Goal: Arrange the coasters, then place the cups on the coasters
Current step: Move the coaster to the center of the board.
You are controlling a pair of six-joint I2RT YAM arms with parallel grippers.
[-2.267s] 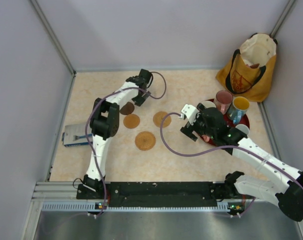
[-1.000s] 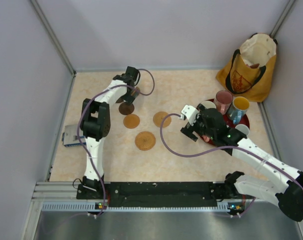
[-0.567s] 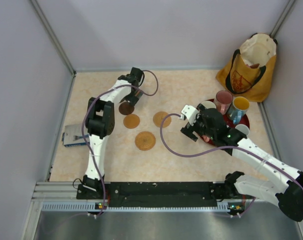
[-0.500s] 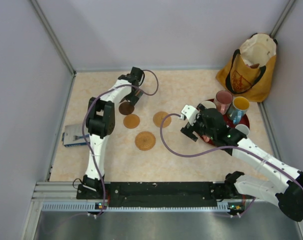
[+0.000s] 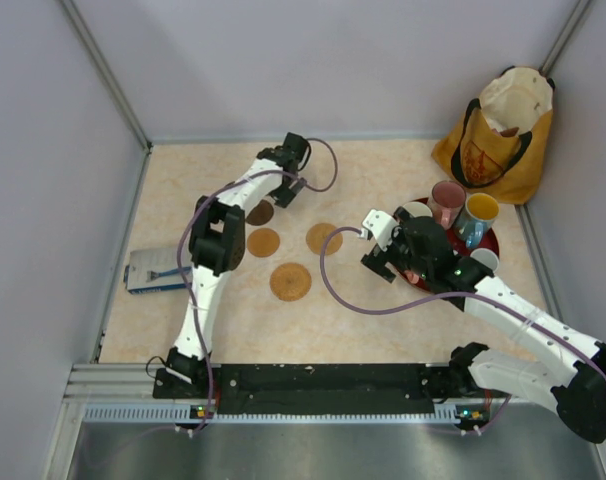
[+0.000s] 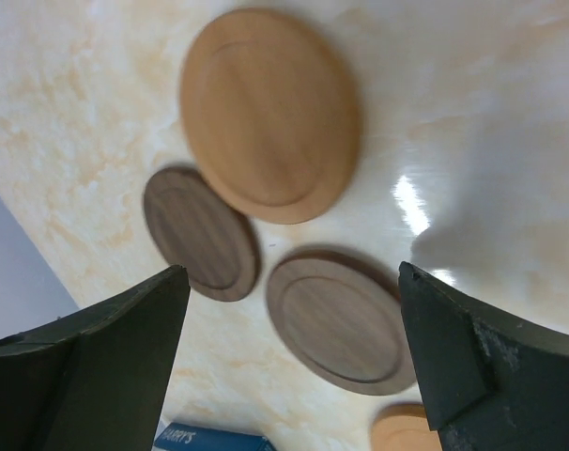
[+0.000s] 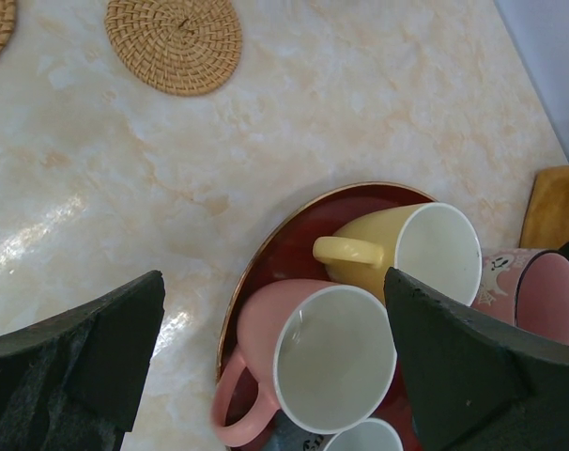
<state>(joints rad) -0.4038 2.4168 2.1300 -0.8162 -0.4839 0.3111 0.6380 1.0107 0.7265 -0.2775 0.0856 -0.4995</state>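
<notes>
In the left wrist view my left gripper [image 6: 290, 282] hangs open over the coasters at the back left. Below it lie a tan coaster [image 6: 270, 113] and two dark coasters [image 6: 200, 233] [image 6: 339, 318]. The top view shows that gripper [image 5: 286, 188] beside one dark coaster [image 5: 260, 212], with three tan coasters [image 5: 263, 242] [image 5: 324, 238] [image 5: 291, 281] nearer. My right gripper [image 7: 275, 282] is open above a pink cup [image 7: 322, 366] on the red tray [image 7: 256, 272]. A pale yellow cup [image 7: 421, 249], a second pink cup [image 7: 538, 291] and a small blue-grey cup [image 7: 360, 437] stand around it.
A yellow-orange bag [image 5: 498, 135] stands at the back right behind the tray [image 5: 491, 243]. A blue box [image 5: 153, 270] lies at the table's left edge. Grey walls close the table on three sides. A blue cup with a yellow inside [image 5: 478, 215] is on the tray.
My left gripper has swung to the right along the back of the table, still open. The right arm and the cups have not moved.
</notes>
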